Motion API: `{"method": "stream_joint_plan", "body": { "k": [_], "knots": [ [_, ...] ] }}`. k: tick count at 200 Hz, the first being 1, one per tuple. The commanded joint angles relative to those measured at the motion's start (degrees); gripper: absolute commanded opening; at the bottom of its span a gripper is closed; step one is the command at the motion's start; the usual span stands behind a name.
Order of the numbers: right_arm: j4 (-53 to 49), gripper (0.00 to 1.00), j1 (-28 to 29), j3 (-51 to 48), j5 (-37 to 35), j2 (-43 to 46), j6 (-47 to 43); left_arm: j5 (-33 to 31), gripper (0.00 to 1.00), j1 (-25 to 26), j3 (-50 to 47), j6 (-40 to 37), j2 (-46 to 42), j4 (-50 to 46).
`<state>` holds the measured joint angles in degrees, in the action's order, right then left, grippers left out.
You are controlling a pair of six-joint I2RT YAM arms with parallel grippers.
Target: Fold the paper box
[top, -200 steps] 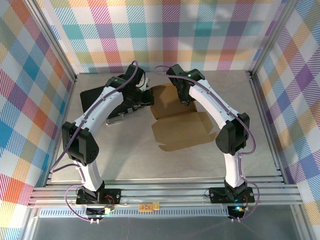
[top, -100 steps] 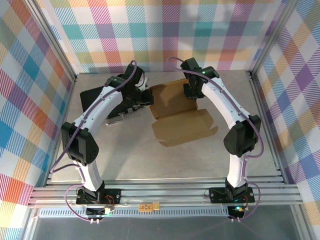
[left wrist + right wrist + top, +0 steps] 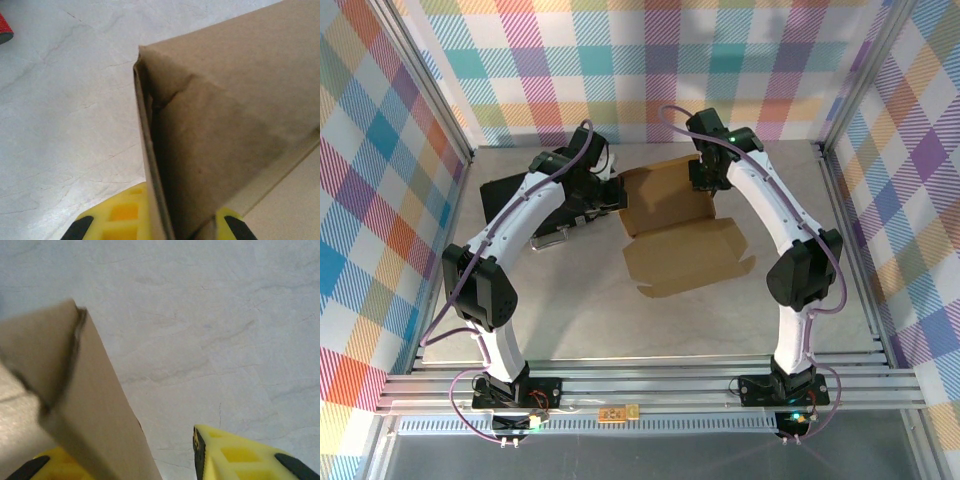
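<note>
One claw [image 3: 167,226], left, pinches paper box [image 3: 230,110].

Left arm [image 3: 515,225] bent, reaching to far centre; left gripper [image 3: 170,225] clamped on a wall of the paper box [image 3: 235,110]. Right arm [image 3: 770,205] arched forward; right gripper [image 3: 140,460] jaws parted, one finger [image 3: 235,455] clear of the cardboard

Plain brown cardboard box [image 3: 682,262], partly folded, at the middle of the table [image 3: 570,320].
Its far half has 2 side walls standing upright (creased corners show close up in both wrist views), while the near half lies flat and open, flaps and tabs spread out toward the near edge.
</note>
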<state>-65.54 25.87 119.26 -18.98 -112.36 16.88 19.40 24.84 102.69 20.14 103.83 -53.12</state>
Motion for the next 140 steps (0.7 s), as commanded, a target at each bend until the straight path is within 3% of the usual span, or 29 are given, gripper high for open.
{"method": "stream_joint_plan", "body": {
  "k": [1,48,96,140],
  "knots": [
    [0.04,0.43,-0.21,1.68,2.66,-0.24,-0.67,0.82,0.00,-0.62,1.72,0.33,-1.44,-1.63],
    [-0.21,0.38,-0.25,-0.41,2.42,-0.78,-1.28,0.88,0.00,-0.59,2.14,0.34,-1.00,-1.52],
    [0.15,0.15,-0.13,-1.83,-1.77,-1.35,-1.51,0.90,0.00,-0.61,2.26,0.16,-0.91,-1.67],
    [-3.20,0.04,1.34,0.64,-9.78,-2.74,-0.74,0.56,0.00,-0.61,2.59,0.21,-0.68,-1.80]
  ]
}}
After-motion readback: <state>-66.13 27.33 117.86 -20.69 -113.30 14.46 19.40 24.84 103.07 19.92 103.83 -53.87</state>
